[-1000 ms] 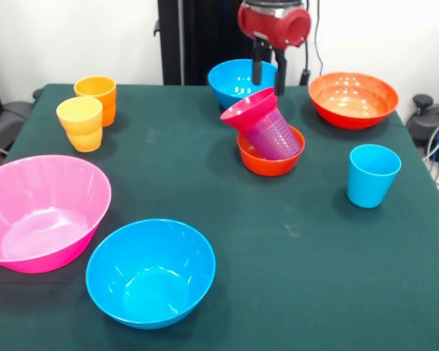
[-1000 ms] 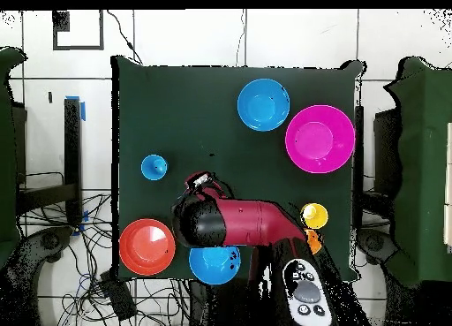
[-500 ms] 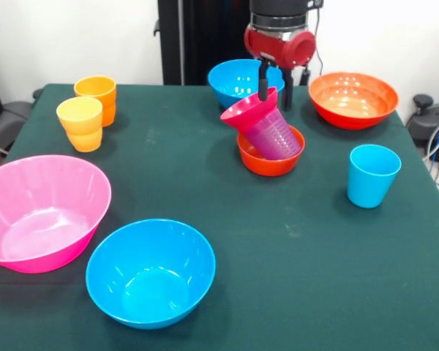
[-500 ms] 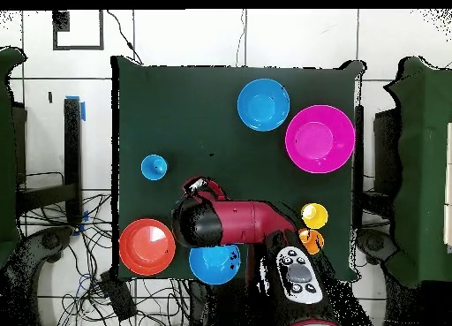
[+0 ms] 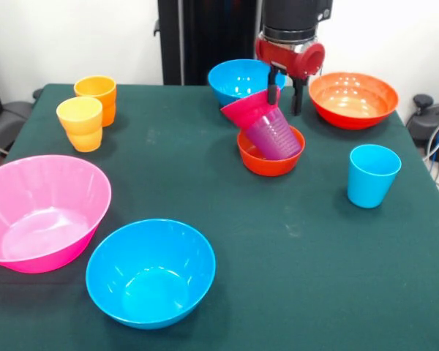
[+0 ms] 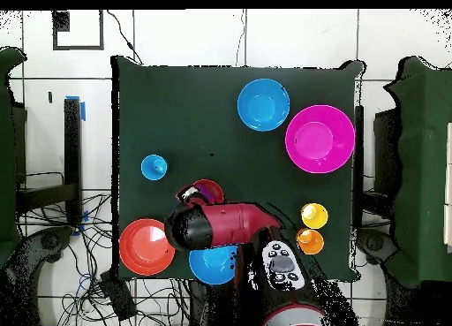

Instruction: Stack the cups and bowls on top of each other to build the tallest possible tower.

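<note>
Near the table's (image 5: 307, 256) far edge, the tower (image 5: 267, 135) leans: a purple cup (image 5: 274, 137) tilted in a small orange-red bowl (image 5: 267, 162), a small magenta bowl (image 5: 247, 110) capping it. The gripper (image 5: 284, 91) straddles the magenta bowl's rim, fingers parted, gripping nothing.

You see the green table (image 6: 177, 110) from above. The red and black arm (image 6: 221, 225) reaches in from the bottom edge and covers part of a blue bowl (image 6: 210, 265). Just beside the arm's end, a small orange-red bowl (image 6: 208, 192) peeks out. The wide orange-red bowl (image 6: 144, 246) sits at lower left, the light blue cup (image 6: 154, 167) above it. A second blue bowl (image 6: 263, 104) sits close to the pink bowl (image 6: 320, 139) at upper right. The yellow-orange cup (image 6: 314, 216) and orange cup (image 6: 310, 241) stand just beside each other.
</note>
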Controlling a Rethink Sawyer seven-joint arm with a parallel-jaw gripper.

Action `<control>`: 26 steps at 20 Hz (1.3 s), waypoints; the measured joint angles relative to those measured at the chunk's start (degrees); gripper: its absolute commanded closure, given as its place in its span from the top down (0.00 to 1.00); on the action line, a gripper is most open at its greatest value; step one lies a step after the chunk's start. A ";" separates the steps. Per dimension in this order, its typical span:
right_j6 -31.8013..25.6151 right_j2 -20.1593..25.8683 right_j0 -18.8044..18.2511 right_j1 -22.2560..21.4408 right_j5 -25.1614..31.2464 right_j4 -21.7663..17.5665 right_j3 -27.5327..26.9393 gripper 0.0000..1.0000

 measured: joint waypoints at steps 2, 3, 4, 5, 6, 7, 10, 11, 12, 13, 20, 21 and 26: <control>0.00 -0.01 0.04 0.57 0.00 0.00 -0.03 1.00; 0.00 -0.04 0.04 0.92 -0.01 0.01 -0.05 1.00; 0.00 -0.07 0.04 1.28 -0.01 0.01 -0.07 1.00; 0.00 -0.10 0.03 1.55 0.00 0.00 -0.09 1.00; 0.00 -0.12 0.03 1.71 0.00 -0.01 -0.09 1.00; 0.00 -0.15 0.03 1.88 0.00 -0.01 -0.08 1.00; 0.00 -0.15 0.02 1.54 0.07 -0.01 -0.06 1.00; 0.00 -0.14 0.01 1.28 0.11 -0.01 -0.06 1.00; 0.00 -0.11 -0.09 0.31 0.43 -0.01 -0.06 1.00; 0.00 -0.08 -0.24 -0.58 0.75 -0.01 -0.07 1.00; 0.00 0.84 -2.35 -8.74 5.33 0.02 -0.03 1.00; 0.00 0.88 -2.45 -9.28 5.76 0.02 -0.02 1.00; 0.00 1.33 -2.58 -12.15 7.49 0.01 -0.02 1.00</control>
